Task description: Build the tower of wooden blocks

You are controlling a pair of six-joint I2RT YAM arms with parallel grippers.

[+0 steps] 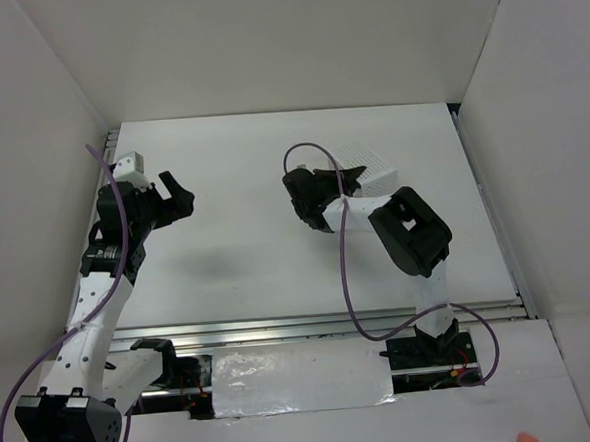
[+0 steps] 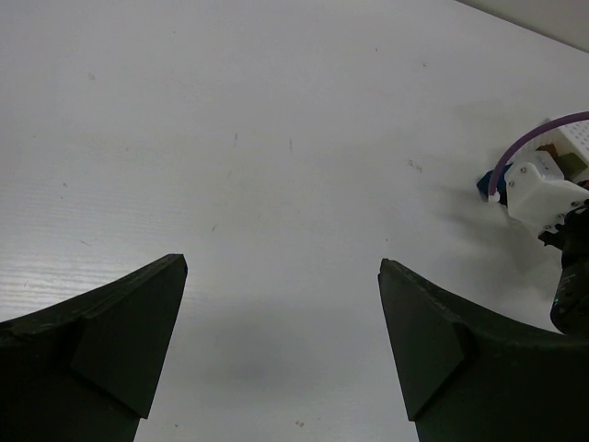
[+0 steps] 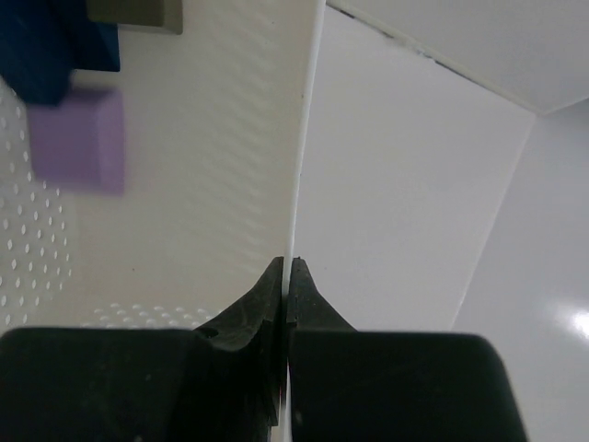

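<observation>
My right gripper is shut on the thin rim of a white tray. The tray's dimpled inside fills the left of the right wrist view. Against that surface lie wood blocks: a lavender one, a blue one and a grey one cut off by the frame's top. From above, the right gripper meets the tray at mid-table. My left gripper hangs open over bare table at the left, its fingers wide apart with nothing between them. The wood block tower is out of view.
White walls enclose the table on the left, back and right. A purple cable loops from the right arm toward its base. In the left wrist view the right arm's white wrist part shows at the far right.
</observation>
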